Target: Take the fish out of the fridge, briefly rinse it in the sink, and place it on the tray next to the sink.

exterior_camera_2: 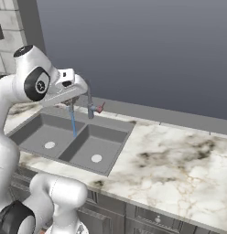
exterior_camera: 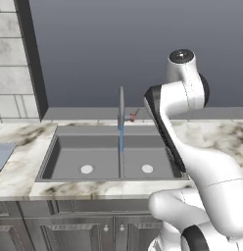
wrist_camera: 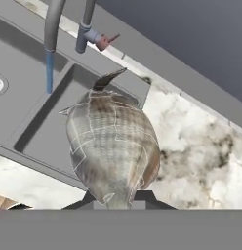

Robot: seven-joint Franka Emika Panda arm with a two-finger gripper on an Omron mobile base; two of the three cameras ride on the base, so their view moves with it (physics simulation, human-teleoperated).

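The fish [wrist_camera: 113, 146] is being held in the closed tool [wrist_camera: 113, 202], its long axis pointing away over the sink [wrist_camera: 40, 122], with the running water [wrist_camera: 49, 71] lying off to one side

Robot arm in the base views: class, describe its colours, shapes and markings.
The arm is made of glossy white, rounded tubular links with dark grey-black bands at the joints. A round black cap marks one joint's side, another tops the elbow. No cables or lettering show. The pincer has small dark fingertips.
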